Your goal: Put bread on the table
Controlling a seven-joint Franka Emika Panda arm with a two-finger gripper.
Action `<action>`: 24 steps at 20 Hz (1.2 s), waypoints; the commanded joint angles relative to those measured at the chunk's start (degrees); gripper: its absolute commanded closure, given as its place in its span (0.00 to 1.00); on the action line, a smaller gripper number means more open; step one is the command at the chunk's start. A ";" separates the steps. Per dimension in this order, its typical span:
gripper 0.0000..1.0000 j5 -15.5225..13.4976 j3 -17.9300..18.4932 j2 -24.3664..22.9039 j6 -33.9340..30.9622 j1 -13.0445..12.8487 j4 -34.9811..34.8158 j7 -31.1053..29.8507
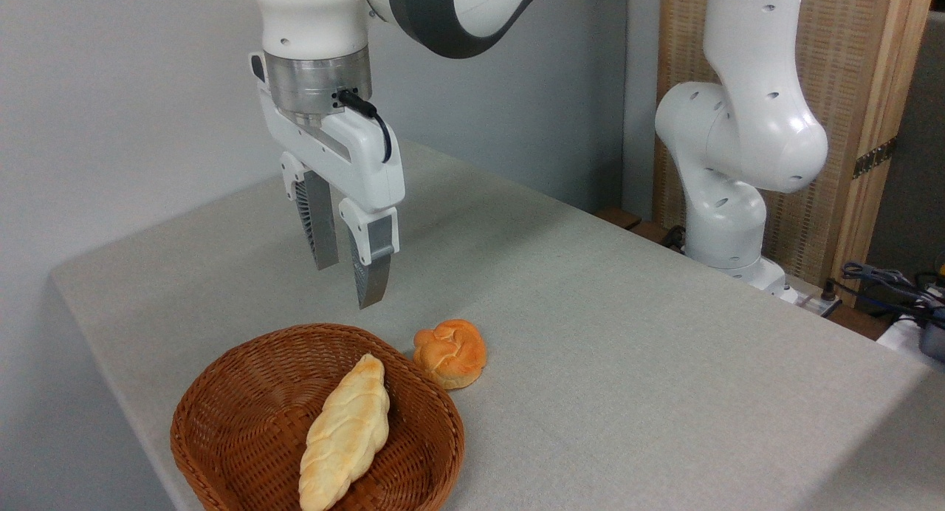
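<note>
Grey-fingered tool (347, 278) fully open, empty, above the wicker basket (244, 393) with the bread (345, 433).

My table (627, 334), covered in grey-beige cloth, bears a brown wicker basket (244, 393) at its front edge and a round orange bun (450, 352) touching the basket's rim.

1. A brown woven wicker basket (244, 393) stands at the front left, near the corner.
2. A small round orange-brown knotted bun (450, 352) lies just beside the basket's right rim, outside of it.
3. A wooden panel with a woven screen (849, 112) stands at the back right.
4. Some cables (886, 278) lie at the far right edge.
</note>
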 commanded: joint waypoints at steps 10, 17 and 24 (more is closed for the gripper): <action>0.00 0.87 0.53 -0.23 0.21 -0.55 0.13 -0.47; 0.00 0.52 0.96 0.12 3.54 -0.46 0.04 -0.65; 0.00 0.35 3.33 3.81 8.91 -0.46 -0.05 -0.65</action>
